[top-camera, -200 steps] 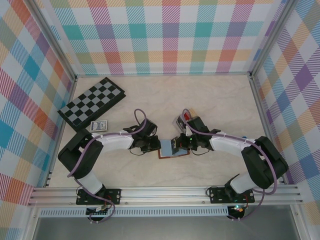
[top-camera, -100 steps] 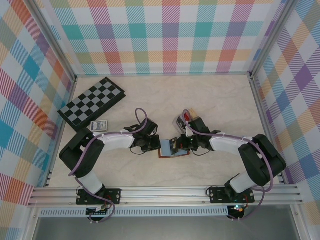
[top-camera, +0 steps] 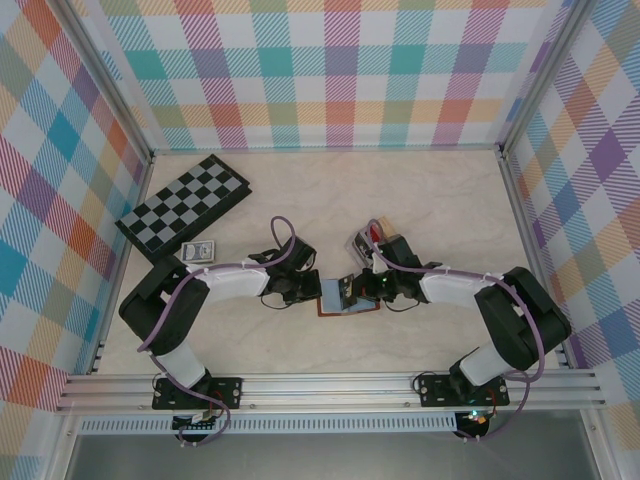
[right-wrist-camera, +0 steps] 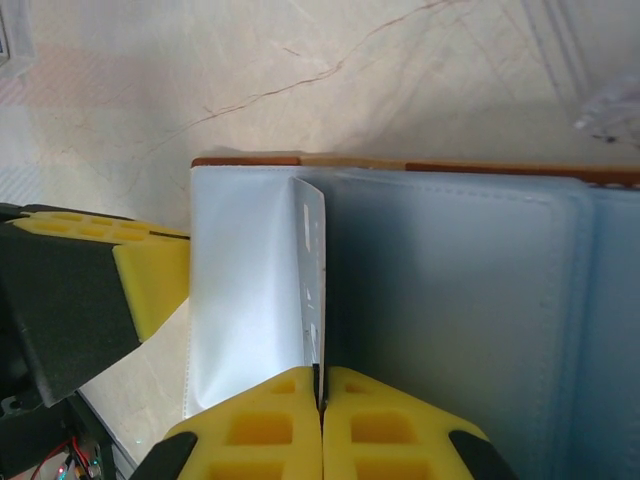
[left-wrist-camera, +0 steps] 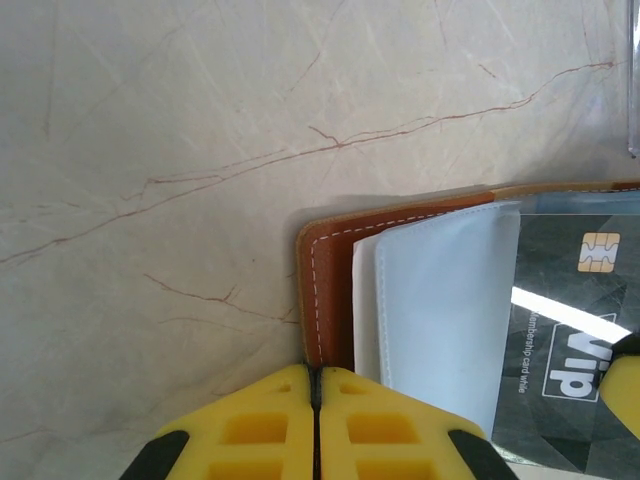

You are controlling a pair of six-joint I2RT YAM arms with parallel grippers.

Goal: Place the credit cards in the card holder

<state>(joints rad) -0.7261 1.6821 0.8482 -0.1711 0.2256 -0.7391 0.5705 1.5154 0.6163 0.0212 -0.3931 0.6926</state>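
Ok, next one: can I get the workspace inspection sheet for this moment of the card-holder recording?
Surface: pale, veined tabletop; no damage seen.
Job's things: card holder lies open between the claws; one credit card stands on edge at its clear sleeves.
Clutter: chessboard and patterned pack at the left; clear tray with something red in it behind the right arm.
Claws: left claw shut on the holder's leather edge; right claw shut on the credit card.
Cables: purple cables loop along both arms.
Surroundings: checked walls on three sides; aluminium rail at the near edge.
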